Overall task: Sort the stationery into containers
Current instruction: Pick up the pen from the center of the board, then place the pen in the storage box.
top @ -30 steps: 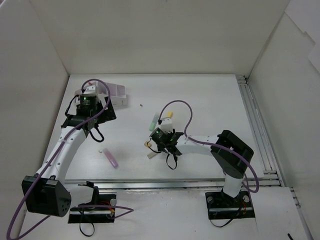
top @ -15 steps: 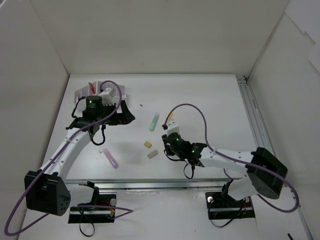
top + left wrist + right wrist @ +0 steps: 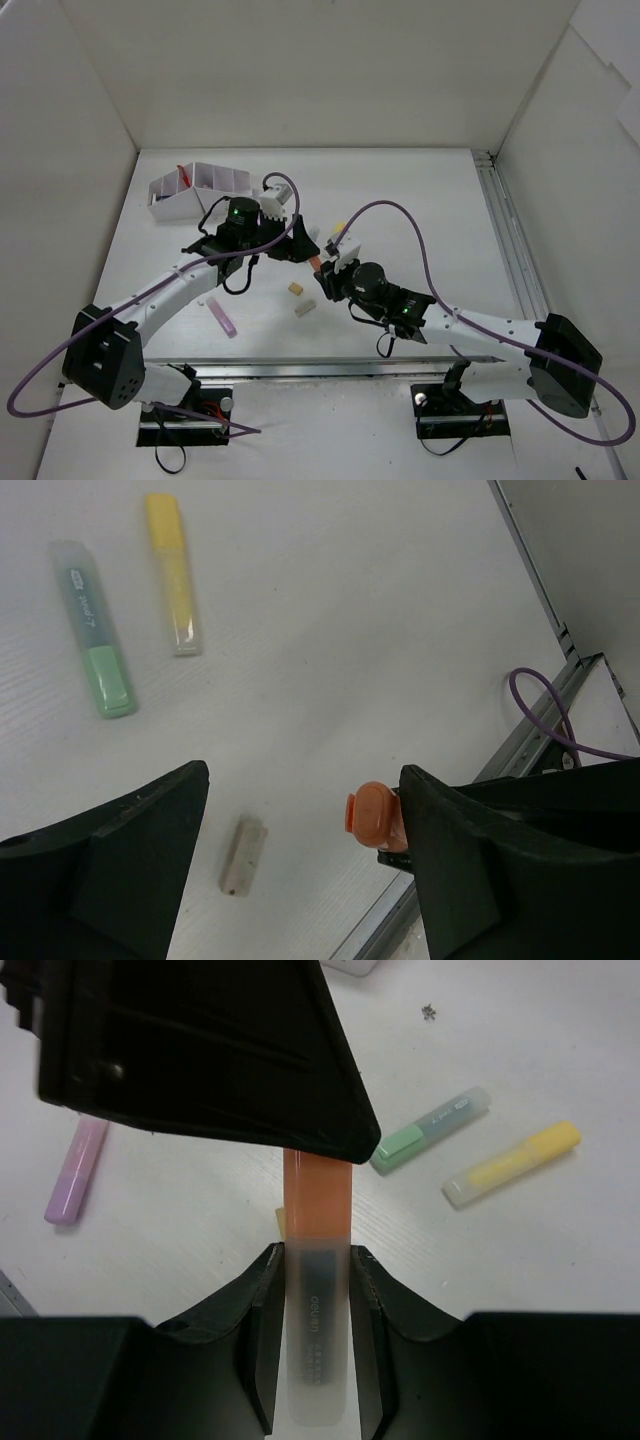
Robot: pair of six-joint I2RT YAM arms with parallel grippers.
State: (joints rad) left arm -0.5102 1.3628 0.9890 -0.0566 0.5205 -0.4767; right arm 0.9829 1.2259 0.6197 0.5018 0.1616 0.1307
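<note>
The right jaws are clamped on the orange marker (image 3: 318, 1260), pinching its clear capped part from both sides while the orange barrel sticks out ahead of them, lifted off the bench (image 3: 420, 190). The left jaws stand wide apart and meet them head-on. The marker's rounded orange end (image 3: 372, 815) sits in their gap, close against one finger, with open space to the other, so nothing is gripped there. In the right wrist view, one black left finger (image 3: 200, 1050) overlaps the barrel's far end. Ahead of the right jaws and off to one side lie the green marker (image 3: 430, 1132) and the yellow marker (image 3: 512, 1165), near each other on the bench. The pink marker (image 3: 75, 1172) lies off to the opposite side. A tan eraser block (image 3: 243, 855) rests below the left jaws' gap. The organizer box (image 3: 200, 188) sits well apart from both jaws, back beyond the left arm.
</note>
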